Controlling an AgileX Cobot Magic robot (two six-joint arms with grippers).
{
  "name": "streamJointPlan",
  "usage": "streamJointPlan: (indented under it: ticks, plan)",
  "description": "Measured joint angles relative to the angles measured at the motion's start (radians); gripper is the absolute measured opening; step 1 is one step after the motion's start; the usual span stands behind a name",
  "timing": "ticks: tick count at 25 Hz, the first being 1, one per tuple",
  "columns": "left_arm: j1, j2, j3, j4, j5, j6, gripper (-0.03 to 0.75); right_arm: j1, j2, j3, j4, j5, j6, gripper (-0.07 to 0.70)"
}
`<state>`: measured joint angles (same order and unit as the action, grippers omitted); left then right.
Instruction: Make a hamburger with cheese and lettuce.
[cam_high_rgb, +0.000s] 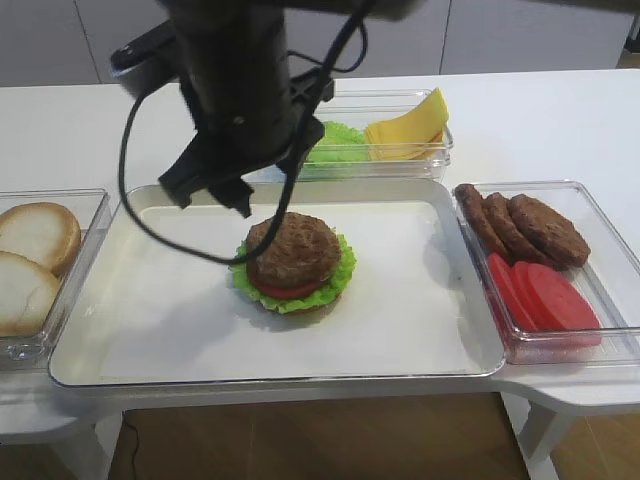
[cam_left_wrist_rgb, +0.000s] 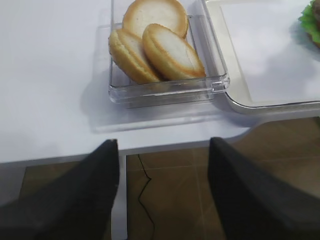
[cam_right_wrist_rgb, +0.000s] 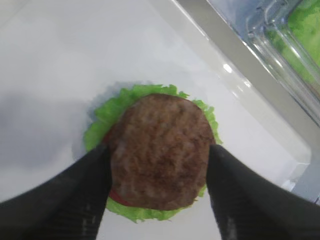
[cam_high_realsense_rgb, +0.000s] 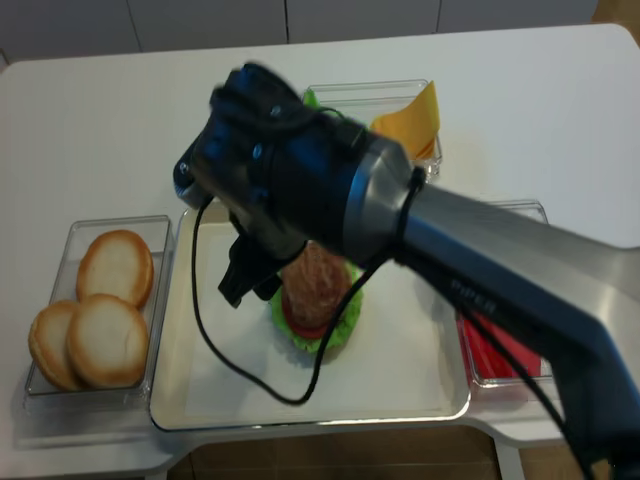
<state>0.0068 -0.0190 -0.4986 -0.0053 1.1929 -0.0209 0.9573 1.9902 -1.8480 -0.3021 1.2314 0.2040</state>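
**Gripper spread over patty: snag and knock risks**

Right gripper (cam_right_wrist_rgb: 159, 165) hung just above the hamburger (cam_high_rgb: 293, 262), jaws spread wide with one finger on each side of the brown patty (cam_right_wrist_rgb: 159, 150); you held nothing. The stack sat mid-tray (cam_high_rgb: 420, 330) on its lettuce rim (cam_right_wrist_rgb: 107, 117), patty on top, no cheese yet. You risked dragging the patty off the tomato if a finger caught its edge while you lifted, so rise straight up. The dangling cable (cam_high_rgb: 135, 180) looped low beside the stack and could have swept it. The cheese (cam_high_rgb: 408, 128) stood in the back bin (cam_high_rgb: 440, 150) beyond the tray's far rim; clear that rim. Bare tray lay around the stack. Left gripper (cam_left_wrist_rgb: 162, 185) idled open off the surface's (cam_left_wrist_rgb: 50, 75) front edge.
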Motion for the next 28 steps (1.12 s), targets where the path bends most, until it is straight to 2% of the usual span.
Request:
streamJointPlan:
  ticks: [6, 14, 19, 23, 28]
  plan:
    - [0.0, 0.0, 0.0, 0.005, 0.0, 0.0, 0.421, -0.207, -0.061, -0.006, 0.143, 0.004, -0.056, 0.428]
    - [0.0, 0.0, 0.0, 0.0, 0.0, 0.0, 0.421, -0.595, -0.082, -0.011, 0.373, 0.006, -0.112, 0.426]
    - [0.0, 0.0, 0.0, 0.0, 0.0, 0.0, 0.421, -0.795, -0.086, -0.011, 0.443, 0.008, -0.129, 0.426]
    - [0.0, 0.0, 0.0, 0.0, 0.0, 0.0, 0.421, -0.872, -0.095, -0.011, 0.434, 0.009, -0.131, 0.418]
    - [0.0, 0.0, 0.0, 0.0, 0.0, 0.0, 0.421, -0.884, -0.169, 0.028, 0.414, 0.012, -0.131, 0.414]
